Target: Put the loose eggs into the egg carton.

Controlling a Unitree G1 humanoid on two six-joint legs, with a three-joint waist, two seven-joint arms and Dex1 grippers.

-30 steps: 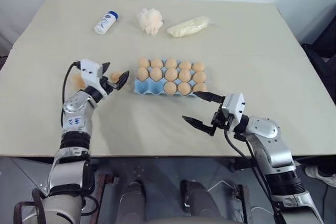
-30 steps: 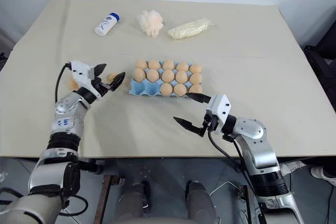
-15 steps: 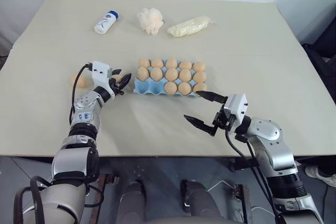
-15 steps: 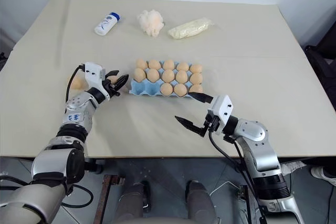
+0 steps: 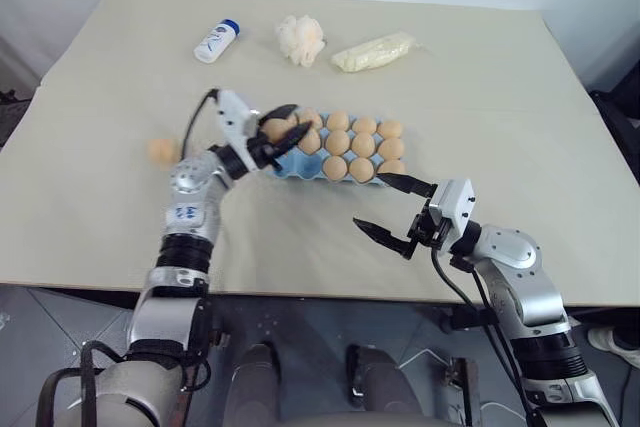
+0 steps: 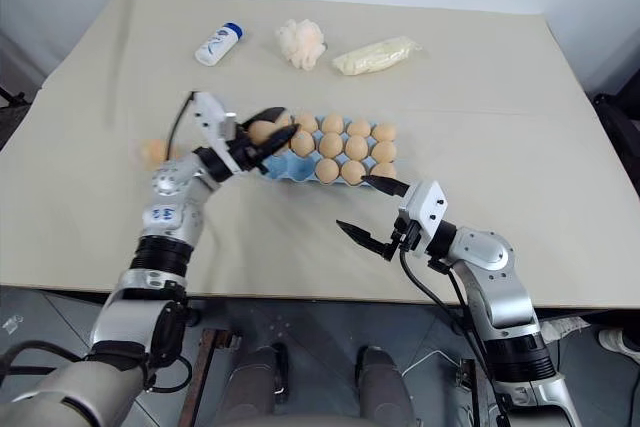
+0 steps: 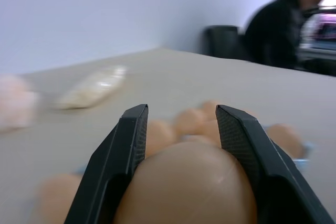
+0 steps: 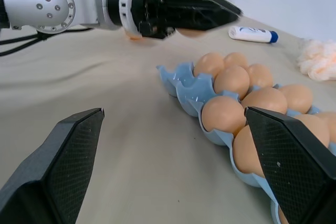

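— Eggs first: where are they?

— One egg (image 7: 186, 184) is clamped between the two black fingers (image 7: 123, 161) of the left gripper (image 5: 275, 135), held in the air over the left end of the carton (image 5: 300, 169). Another egg (image 5: 162, 151) lies loose on the desk (image 5: 480, 97), well to the left of that arm and apart from everything else.

— Which way does the held egg point?

— From the left wrist view its long axis seems to run along the fingers, with the rounded end toward the camera (the far tip is hidden, so I can't tell more). The gripper itself points toward the robot's right, roughly level, across the carton's left edge.

— And the carton?

— Light blue, in the middle of the desk, long side running left to right. Most cups hold eggs; the cups at its near left corner show bare blue.

— Right side?

— The right gripper (image 5: 388, 211) hangs with jaws spread wide, holding nothing, just in front of the carton's near right corner and not touching it.

— Anything else around?

— At the far edge: a white bottle (image 5: 216, 41) with a blue cap lying on its side, a cream puff (image 5: 300, 39), and a pale packet (image 5: 373, 50). All are well apart from the carton, and none lies between the held egg and the bare cups.
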